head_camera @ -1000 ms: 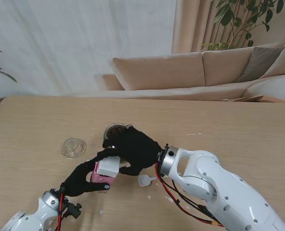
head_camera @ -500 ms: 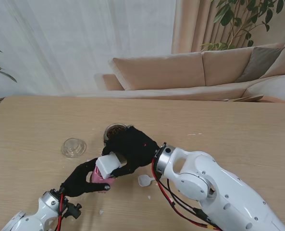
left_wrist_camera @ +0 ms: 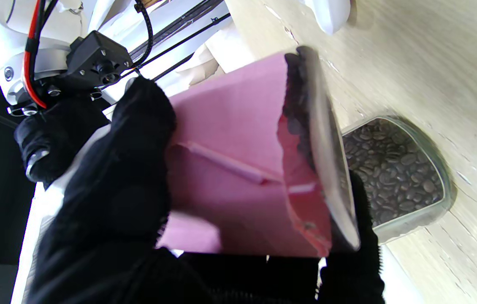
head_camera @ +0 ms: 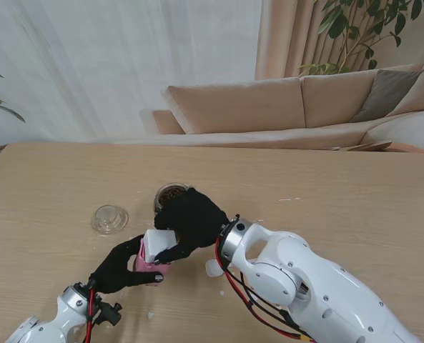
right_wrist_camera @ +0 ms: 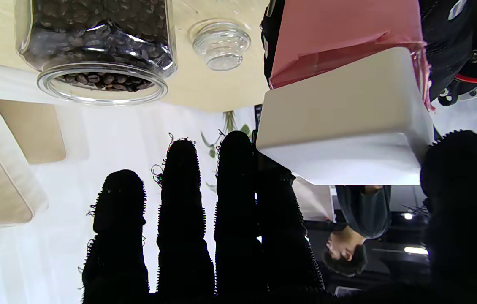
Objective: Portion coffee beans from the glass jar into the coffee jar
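Coffee jar: square pink-walled clear coffee jar [head_camera: 149,263], held in the air well above the table near me, left of centre; beans show inside under its rim in the left wrist view.
Lid: white square plastic lid [head_camera: 159,244] sitting tilted on the mouth of the pink jar, not yet level.
Left hand: black-gloved left hand [head_camera: 121,266] wrapped round the pink jar, thumb on one wall and fingers on the opposite wall, clamping it.
Right hand: black-gloved right hand [head_camera: 190,218] over the lid; thumb and the nearest finger pinch its edges, the other three fingers [right_wrist_camera: 179,198] straight, side by side, touching nothing.
Glass jar: round open glass jar of coffee beans [head_camera: 170,194], upright, just beyond the right hand, mostly hidden by it in the stand view.
Glass stopper: small round clear glass stopper [head_camera: 110,219] lying on the table to the left, apart from both jars.
Scoop: white plastic scoop [head_camera: 213,268] on the table, partly under the right wrist.
Stage, as judged: portioning appears done; lid being fitted.
Risk one: a tilted lid pressed down could jam on one corner or slip from the pinch.
Risk two: uneven pressure could twist the jar in the left grip and spill beans.
Risk three: the back of the right hand sits close to the open glass jar and could knock it.
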You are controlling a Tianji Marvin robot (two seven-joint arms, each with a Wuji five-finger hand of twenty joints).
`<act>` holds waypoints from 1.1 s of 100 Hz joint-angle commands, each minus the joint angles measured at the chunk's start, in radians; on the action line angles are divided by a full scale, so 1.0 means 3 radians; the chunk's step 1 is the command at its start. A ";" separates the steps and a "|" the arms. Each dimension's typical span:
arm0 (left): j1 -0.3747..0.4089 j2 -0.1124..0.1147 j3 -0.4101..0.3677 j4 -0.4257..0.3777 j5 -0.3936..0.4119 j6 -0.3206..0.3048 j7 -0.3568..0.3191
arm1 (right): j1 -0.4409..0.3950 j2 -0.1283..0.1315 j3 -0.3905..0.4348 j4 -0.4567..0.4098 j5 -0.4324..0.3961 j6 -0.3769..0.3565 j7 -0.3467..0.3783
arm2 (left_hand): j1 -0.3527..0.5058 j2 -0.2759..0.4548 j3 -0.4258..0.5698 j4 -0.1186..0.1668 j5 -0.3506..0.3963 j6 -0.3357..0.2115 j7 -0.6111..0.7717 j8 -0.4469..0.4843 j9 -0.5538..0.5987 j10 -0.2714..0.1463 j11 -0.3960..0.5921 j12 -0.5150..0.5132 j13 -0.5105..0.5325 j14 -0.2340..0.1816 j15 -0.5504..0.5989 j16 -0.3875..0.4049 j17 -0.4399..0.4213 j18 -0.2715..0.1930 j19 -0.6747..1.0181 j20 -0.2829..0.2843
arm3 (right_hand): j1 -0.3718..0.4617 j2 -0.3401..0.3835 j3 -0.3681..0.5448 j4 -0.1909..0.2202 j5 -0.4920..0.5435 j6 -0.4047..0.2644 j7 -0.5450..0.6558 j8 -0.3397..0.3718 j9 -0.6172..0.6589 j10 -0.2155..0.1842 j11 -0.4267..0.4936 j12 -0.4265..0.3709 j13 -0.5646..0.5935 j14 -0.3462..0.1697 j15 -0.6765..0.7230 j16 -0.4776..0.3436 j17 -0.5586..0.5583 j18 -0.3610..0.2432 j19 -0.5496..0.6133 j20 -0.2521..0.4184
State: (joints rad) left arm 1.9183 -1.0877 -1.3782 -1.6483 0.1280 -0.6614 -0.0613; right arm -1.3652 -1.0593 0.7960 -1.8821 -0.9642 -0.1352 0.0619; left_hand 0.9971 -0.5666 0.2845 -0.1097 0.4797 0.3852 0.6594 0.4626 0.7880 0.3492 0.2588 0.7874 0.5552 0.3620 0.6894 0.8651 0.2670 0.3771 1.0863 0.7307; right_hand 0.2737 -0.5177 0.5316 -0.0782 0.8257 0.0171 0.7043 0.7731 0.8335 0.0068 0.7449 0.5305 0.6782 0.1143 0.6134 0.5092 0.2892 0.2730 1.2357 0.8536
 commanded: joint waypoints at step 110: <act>0.0030 -0.0092 0.0042 -0.0056 0.0020 -0.0064 0.0156 | -0.0119 -0.0016 -0.0073 -0.0156 0.0235 0.0351 0.0291 | 0.0787 0.0505 0.0827 0.0069 0.0225 -0.0708 0.0703 0.0170 0.0240 -0.0427 0.0377 0.0223 0.0008 -0.0055 0.0087 -0.0051 0.0037 -0.0025 0.0113 0.0062 | 0.0255 0.0113 0.0407 0.0206 -0.1363 0.0283 -0.1440 -0.1082 -0.1068 0.0341 -0.0786 -0.0739 -0.0292 0.0357 -0.0712 -0.0242 -0.0180 0.0243 -0.0207 -0.0037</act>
State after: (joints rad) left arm 1.9238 -1.1085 -1.3656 -1.6563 0.1357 -0.6708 -0.0012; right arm -1.4005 -1.0662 0.7822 -1.9297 -0.8978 -0.0238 0.1192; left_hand 0.9981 -0.5705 0.2846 -0.1117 0.4797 0.3851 0.6720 0.4630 0.7882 0.3472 0.2588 0.7983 0.5552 0.3620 0.6937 0.8585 0.2691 0.3774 1.0878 0.7308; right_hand 0.3011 -0.4853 0.6296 -0.0437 0.4382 0.0800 0.2758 0.4624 0.5601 0.0941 0.5096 0.3198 0.6216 0.1988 0.4199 0.4513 0.2487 0.3257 1.1868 0.8504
